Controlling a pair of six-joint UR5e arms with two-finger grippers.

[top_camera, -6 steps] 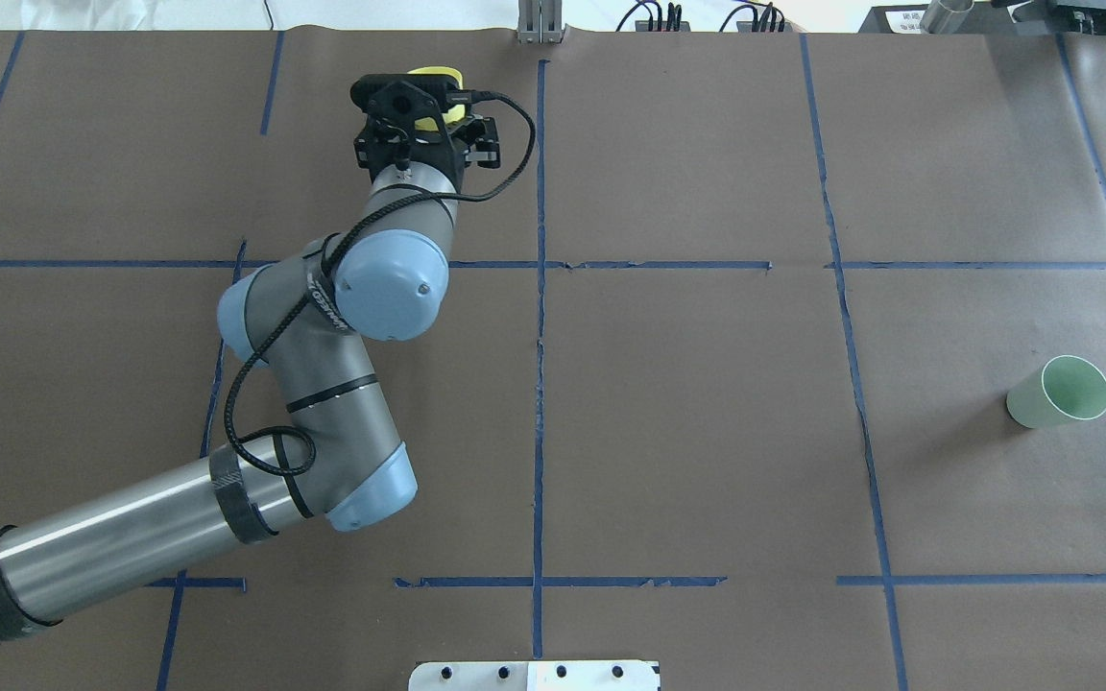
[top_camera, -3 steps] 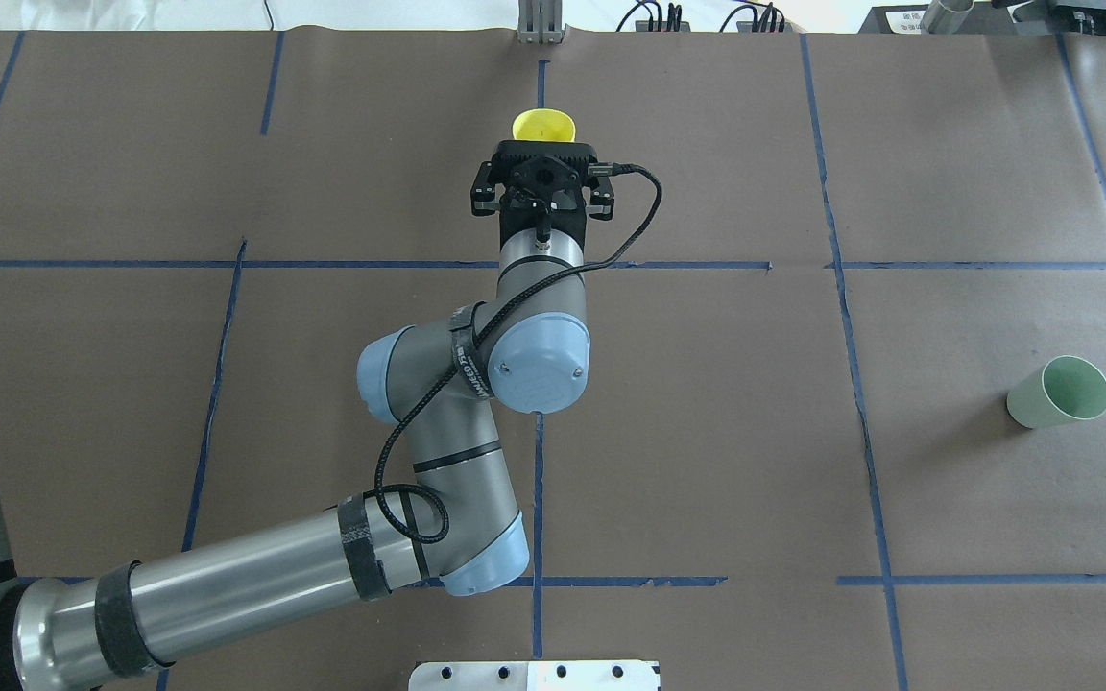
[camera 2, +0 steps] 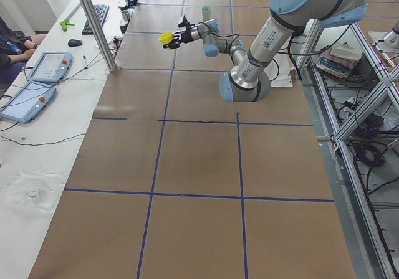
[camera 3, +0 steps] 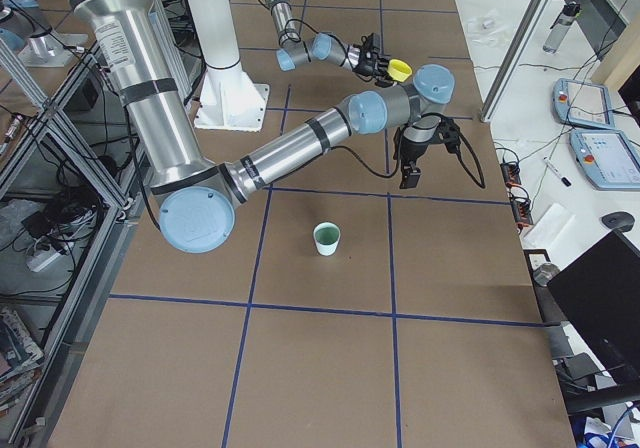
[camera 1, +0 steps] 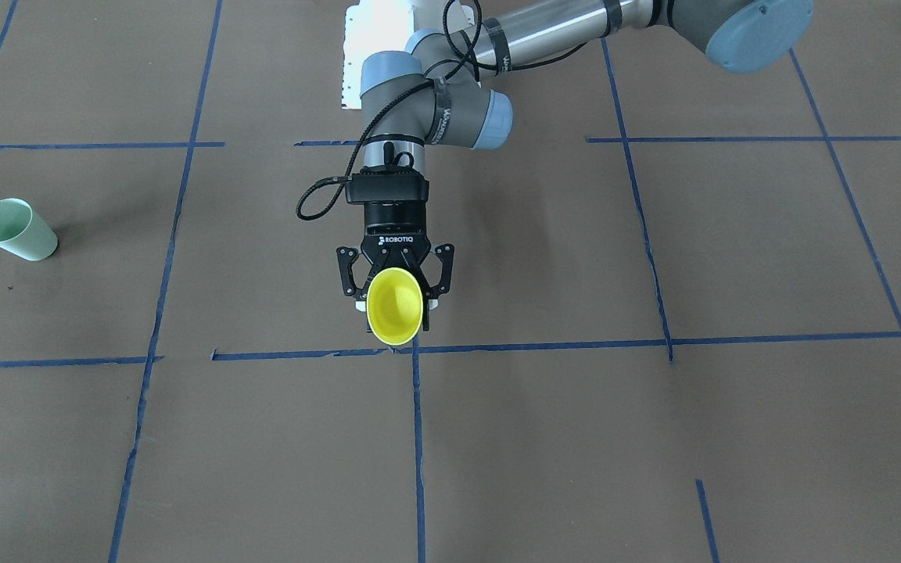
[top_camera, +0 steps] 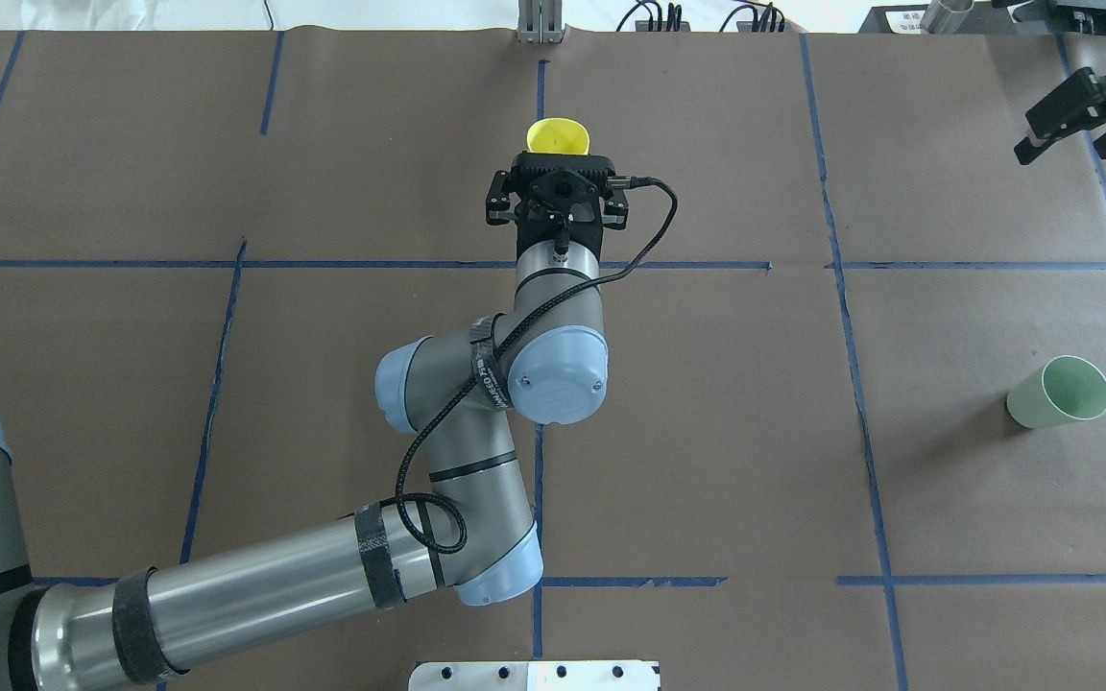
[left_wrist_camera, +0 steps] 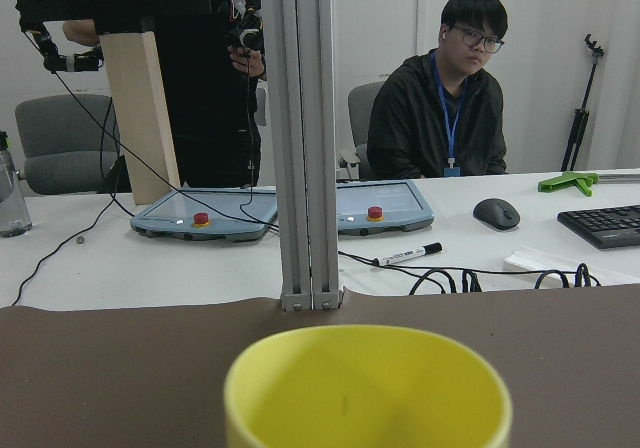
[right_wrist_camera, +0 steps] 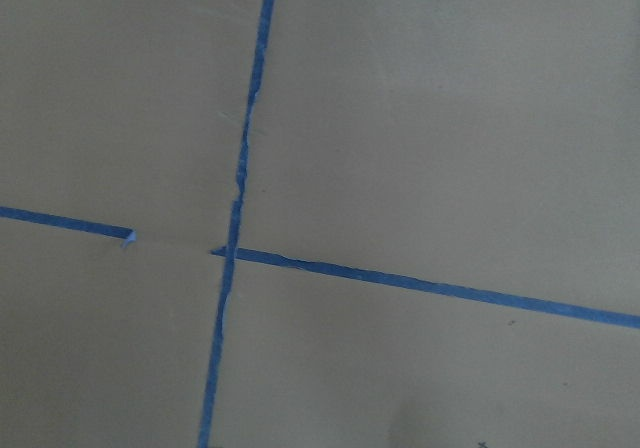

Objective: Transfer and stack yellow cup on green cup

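- The left claw is clamped on the yellow cup, one finger on each side of the wall.
- The cup is held upright in the grip, above the tabletop. Its open mouth points up.
- In the overhead view it sits far out from the robot, near the middle tape line.
- The left wrist view shows the cup's rim low in the picture.
- The green cup stands upright on the tabletop, mouth up, on the robot's right side, well apart from the yellow cup.
- The right claw hangs over the far right corner with its fingers apart, holding nothing.
- The right wrist view shows only brown paper and crossing tape.
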